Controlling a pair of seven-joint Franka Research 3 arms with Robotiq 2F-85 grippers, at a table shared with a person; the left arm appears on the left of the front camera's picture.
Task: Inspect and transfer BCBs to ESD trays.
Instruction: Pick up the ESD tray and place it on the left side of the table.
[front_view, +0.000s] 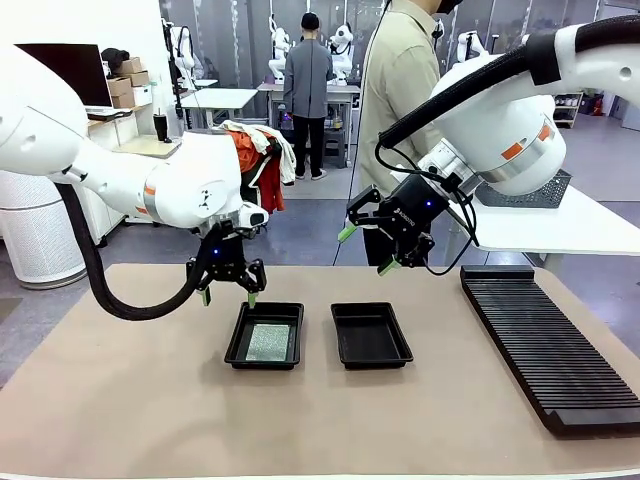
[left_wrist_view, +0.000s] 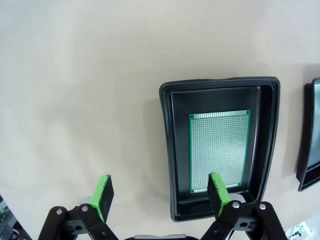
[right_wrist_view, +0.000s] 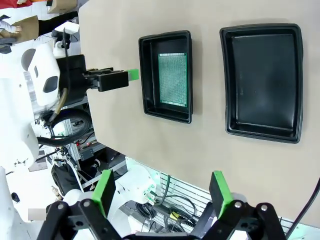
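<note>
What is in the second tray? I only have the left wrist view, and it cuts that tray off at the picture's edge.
Observer: The second tray is empty, with a bare black floor and no board in it.
Operator: And the right tool, is it carrying anything?
Observer: No. The right tool hangs open and empty, raised well above that tray.
Operator: Is anything else near the trays?
Observer: A long black ribbed rack lies on the robot's right, beyond the second tray.
</note>
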